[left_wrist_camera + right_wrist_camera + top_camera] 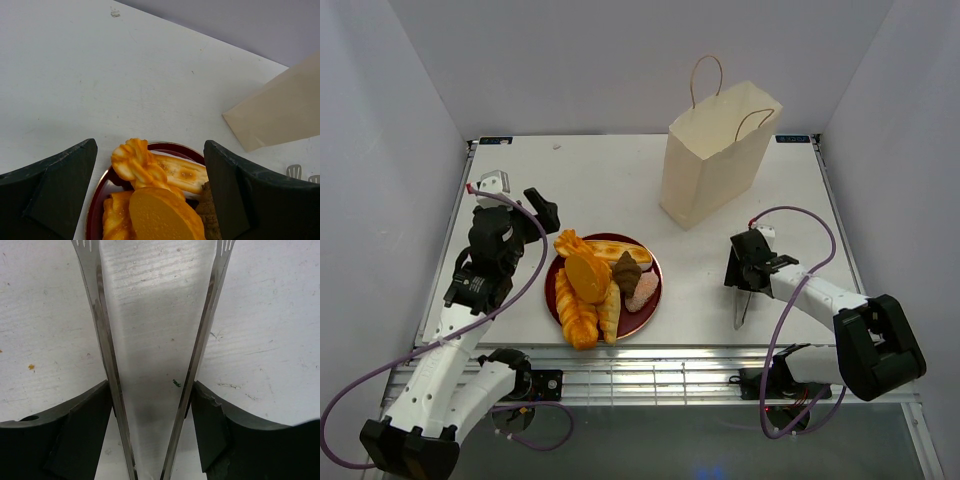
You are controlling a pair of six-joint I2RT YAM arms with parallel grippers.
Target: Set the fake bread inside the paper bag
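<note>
Lying just beside spread left gripper: fake bread.

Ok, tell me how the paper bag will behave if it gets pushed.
The paper bag likely tips or slides easily: it stands tall on a narrow base. Its thin paper walls would probably buckle under a push. The loop handles look floppy.

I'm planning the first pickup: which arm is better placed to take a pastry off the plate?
Probably left. The left tool is open at the rim of the plate, with a braided loaf right before it. The right tool sits off to the side, part open around the metal tongs.
</note>
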